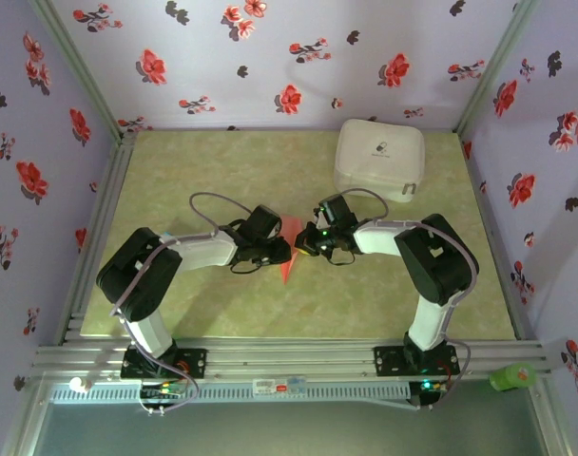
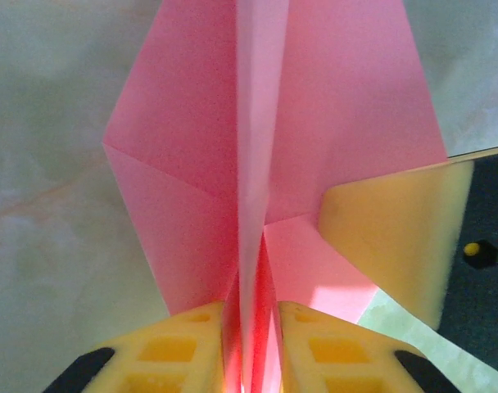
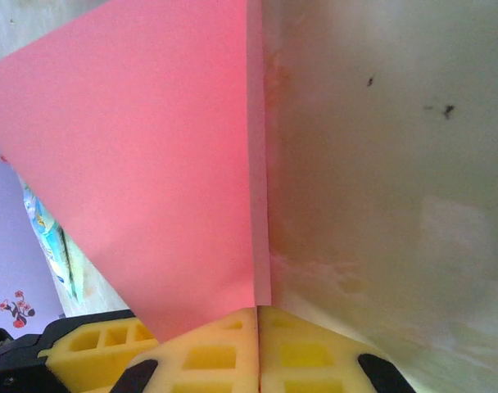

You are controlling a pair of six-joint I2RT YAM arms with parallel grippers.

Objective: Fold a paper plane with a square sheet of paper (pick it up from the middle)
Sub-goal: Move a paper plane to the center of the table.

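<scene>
The paper plane (image 1: 287, 255) sits near-left of the white case (image 1: 379, 159), its crease pinched by the closed right end effector (image 3: 257, 327). The left end effector (image 2: 253, 340) straddles the keel, jaws narrowly apart; whether it grips is unclear. Opposing pulls could tear or unfold it.

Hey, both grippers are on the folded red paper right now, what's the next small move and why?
Probably close the left gripper firmly on the centre fold of the paper plane. Its fingers flank that raised fold, but a firm pinch isn't evident, while the right gripper is shut on the paper's edge. A sure second hold should keep the folds aligned.
</scene>
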